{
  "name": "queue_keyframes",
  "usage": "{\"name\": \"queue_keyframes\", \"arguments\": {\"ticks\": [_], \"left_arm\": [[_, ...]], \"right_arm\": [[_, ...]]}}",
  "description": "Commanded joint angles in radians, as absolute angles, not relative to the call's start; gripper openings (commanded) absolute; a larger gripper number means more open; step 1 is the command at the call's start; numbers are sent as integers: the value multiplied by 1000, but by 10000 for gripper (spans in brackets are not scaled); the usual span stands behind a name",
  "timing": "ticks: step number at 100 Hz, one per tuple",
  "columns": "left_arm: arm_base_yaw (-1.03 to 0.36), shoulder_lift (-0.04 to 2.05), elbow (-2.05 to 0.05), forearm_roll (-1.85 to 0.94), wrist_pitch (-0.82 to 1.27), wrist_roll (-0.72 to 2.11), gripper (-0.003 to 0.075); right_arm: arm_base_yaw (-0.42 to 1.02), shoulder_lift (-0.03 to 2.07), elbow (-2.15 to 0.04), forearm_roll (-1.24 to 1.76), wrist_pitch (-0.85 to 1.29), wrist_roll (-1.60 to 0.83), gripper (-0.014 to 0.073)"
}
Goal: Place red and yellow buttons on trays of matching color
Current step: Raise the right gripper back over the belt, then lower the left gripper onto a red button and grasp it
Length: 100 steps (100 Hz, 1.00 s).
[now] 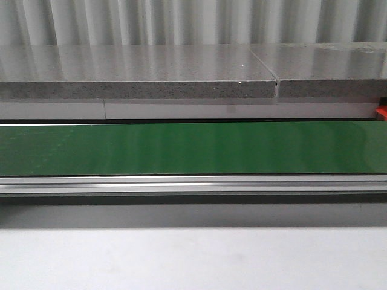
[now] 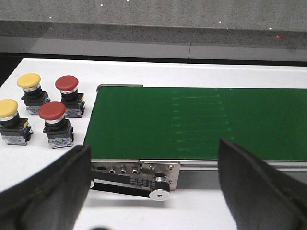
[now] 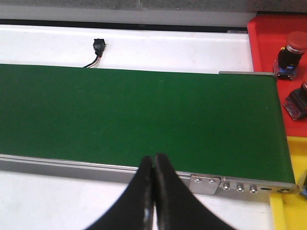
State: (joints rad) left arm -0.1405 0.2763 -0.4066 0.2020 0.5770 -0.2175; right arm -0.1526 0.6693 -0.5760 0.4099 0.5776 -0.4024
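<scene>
Green belt [image 1: 193, 148] runs across the white counter [image 2: 144, 74], nothing riding on it. Off its right end sits the red tray [image 3: 264, 38] with one red button [image 3: 290, 55] standing in it and another dark switch body [image 3: 297, 101] partly cut off by the frame edge; a strip of yellow tray [image 3: 288, 215] shows just below that.

Four loose buttons stand upright on the counter by the belt's left end, close together: two red-capped [image 2: 66, 96] [image 2: 53, 123] nearest the belt, two yellow-capped [image 2: 29, 91] [image 2: 9, 120] farther out. Each is a round mushroom cap on a silver collar over a blocky black-and-blue base.

Handling guess: hard plastic and metal, stiff, light, not fragile. The domed cap looks smooth and likely slippery, so pinching the square base or the collar under the cap seems safer (the tight spacing may crowd the fingers).

Left claw [image 2: 153, 191] is spread wide and empty, hanging over the belt's end near the cluster. Right claw [image 3: 153, 191] is pinched together with nothing in it, over the belt's near rail.
</scene>
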Motion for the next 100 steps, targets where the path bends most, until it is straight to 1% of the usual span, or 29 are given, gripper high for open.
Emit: {"name": "queue_keyframes", "arguments": {"ticks": [1,11,18,30,37,47,59,80,87,100], "left_arm": [[-148,287,-434,195,497,-223,603],[-148,288,-434,197,474,-223,582],[-148,304,-443,211,458,-249,582],[-134,386,-496,306,472,-446,582],[-116,466,-543,399,491,-570,582],[-79,613,-618,480,488,-655,580],[-2,797,-695,484,479,-692,564],[161,1086,-793,431,411,-734,564],[189,1165,-826,415,391,-734,564],[195,1302,-893,416,389,-712,564]], "right_arm": [[-155,664,-600,431,527,-406,-68],[-155,664,-600,431,527,-406,-68],[-155,664,-600,431,527,-406,-68],[-155,664,-600,431,527,-406,-68],[-155,664,-600,431,527,-406,-68],[-155,664,-600,431,527,-406,-68],[-155,664,-600,431,527,-406,-68],[-155,664,-600,431,527,-406,-68],[-155,664,-600,431,527,-406,-68],[-155,664,-600,431,527,-406,-68]]}}
